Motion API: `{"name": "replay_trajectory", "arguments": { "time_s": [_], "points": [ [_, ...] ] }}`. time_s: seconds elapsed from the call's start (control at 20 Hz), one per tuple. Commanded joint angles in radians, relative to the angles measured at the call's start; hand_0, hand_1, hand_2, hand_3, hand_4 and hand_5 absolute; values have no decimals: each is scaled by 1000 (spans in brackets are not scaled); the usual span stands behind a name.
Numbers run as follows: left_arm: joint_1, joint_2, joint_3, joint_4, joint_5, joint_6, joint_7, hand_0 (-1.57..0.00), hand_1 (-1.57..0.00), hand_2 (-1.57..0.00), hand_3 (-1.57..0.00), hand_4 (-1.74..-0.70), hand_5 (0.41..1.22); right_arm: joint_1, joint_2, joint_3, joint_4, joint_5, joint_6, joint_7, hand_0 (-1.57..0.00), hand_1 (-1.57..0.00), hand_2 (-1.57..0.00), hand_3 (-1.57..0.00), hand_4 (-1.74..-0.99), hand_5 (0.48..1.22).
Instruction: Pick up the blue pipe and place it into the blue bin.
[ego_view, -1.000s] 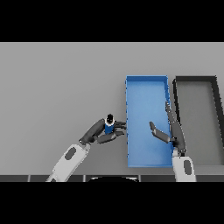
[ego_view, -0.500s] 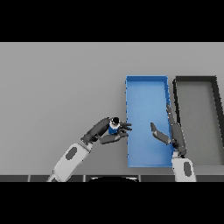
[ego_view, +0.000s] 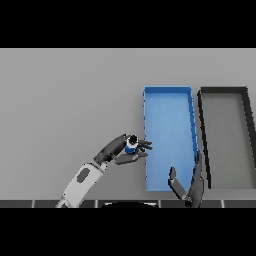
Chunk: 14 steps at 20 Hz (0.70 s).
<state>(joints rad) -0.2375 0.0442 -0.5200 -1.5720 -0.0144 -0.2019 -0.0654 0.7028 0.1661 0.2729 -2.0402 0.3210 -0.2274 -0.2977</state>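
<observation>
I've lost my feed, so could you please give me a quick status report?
Left hand shut on blue pipe, at blue bin's left wall. Right hand open, over bin's near end. Path clear.

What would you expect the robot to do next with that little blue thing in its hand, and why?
Probably carry it a little further to the right, over the blue bin, then let go. The left hand holds the blue pipe with fingers curled round it, right at the bin's left wall, not yet over its floor. The right hand waits open near the bin's lower right corner.

Blue pipe (ego_view: 131, 146) held just left of blue bin (ego_view: 168, 98).
</observation>
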Motion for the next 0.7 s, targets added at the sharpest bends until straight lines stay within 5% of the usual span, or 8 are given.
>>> {"name": "replay_trajectory", "arguments": {
  "time_s": [0.0, 0.25, 0.55, 0.65],
  "points": [
    [-3, -11, 1, 4, -1, -2, 10, -1571, -1571, -1571, -1571, -1467, 1221, -8, -17, 12, -28, -58, 63, 30, 1, -22, -89, -1, -1202, 624],
    [12, -21, 14, -8, -12, -20, 8, -1571, -1571, -1571, -1571, -1467, 1221, -135, -127, 45, -126, -139, 285, 322, 1, -14, -111, 0, -1237, 577],
    [-3, -30, 31, -7, -36, -40, 30, -1571, -1571, -1571, -1571, -1467, 1221, -447, -179, 69, -177, -135, 376, 599, 1, -3, -66, 1, -1291, 558],
    [0, -29, 35, -11, -43, -50, 18, -1571, -1571, -1571, -1571, -1467, 1221, -529, -184, 87, -168, -129, 399, 642, 1, -2, -44, 1, -1298, 559]
  ]
}}
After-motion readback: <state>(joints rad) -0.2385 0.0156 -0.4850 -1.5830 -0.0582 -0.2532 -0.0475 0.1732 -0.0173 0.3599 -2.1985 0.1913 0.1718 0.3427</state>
